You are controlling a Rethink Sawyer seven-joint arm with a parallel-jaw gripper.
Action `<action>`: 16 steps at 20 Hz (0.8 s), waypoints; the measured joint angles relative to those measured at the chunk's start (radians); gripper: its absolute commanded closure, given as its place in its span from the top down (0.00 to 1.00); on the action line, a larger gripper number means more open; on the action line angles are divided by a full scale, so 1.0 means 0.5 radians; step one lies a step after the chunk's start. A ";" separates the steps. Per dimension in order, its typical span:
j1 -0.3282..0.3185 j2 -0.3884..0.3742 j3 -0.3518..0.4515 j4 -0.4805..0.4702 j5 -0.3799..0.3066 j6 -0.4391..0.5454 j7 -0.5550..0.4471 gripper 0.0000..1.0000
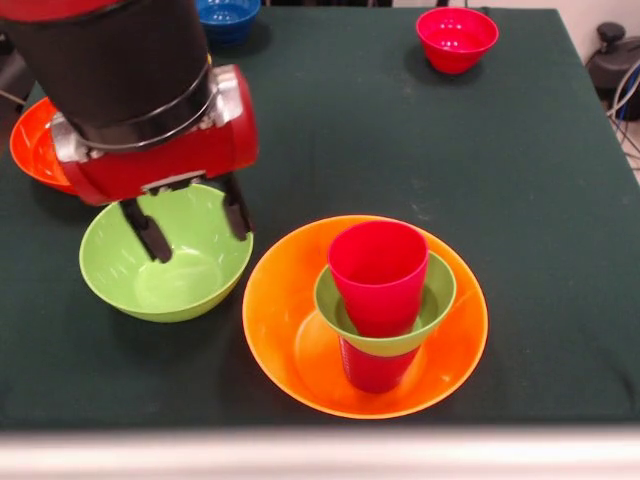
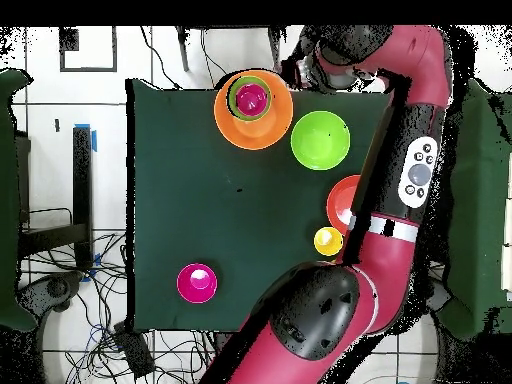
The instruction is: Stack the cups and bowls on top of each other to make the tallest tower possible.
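The tower stands near the front edge. A large yellow-orange bowl [image 1: 270, 300] holds a reddish cup [image 1: 375, 372], which carries a small green bowl [image 1: 440, 290] with a red-pink cup [image 1: 378, 275] standing in it. From above the tower shows as the orange bowl [image 2: 228, 120] with the pink cup [image 2: 253, 98] in its middle. Left of it sits a large green bowl [image 1: 190, 285] [image 2: 320, 140]. My gripper [image 1: 192, 222] is open and empty. Its two black fingers [image 1: 148, 232] hang high by the near side of that bowl's rim.
A small red-pink bowl [image 1: 456, 38] [image 2: 197, 283] and a blue bowl [image 1: 228, 15] sit at the far edge. An orange-red shallow bowl [image 1: 32, 145] [image 2: 340, 205] lies half behind the arm. A yellow cup [image 2: 328, 241] stands beside that bowl.
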 measured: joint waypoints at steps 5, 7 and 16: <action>-0.002 0.022 0.006 -0.051 -0.201 0.000 -0.123 1.00; -0.006 0.032 0.014 -0.063 -0.273 -0.017 -0.200 1.00; -0.028 0.105 0.116 -0.110 -0.360 -0.123 -0.322 1.00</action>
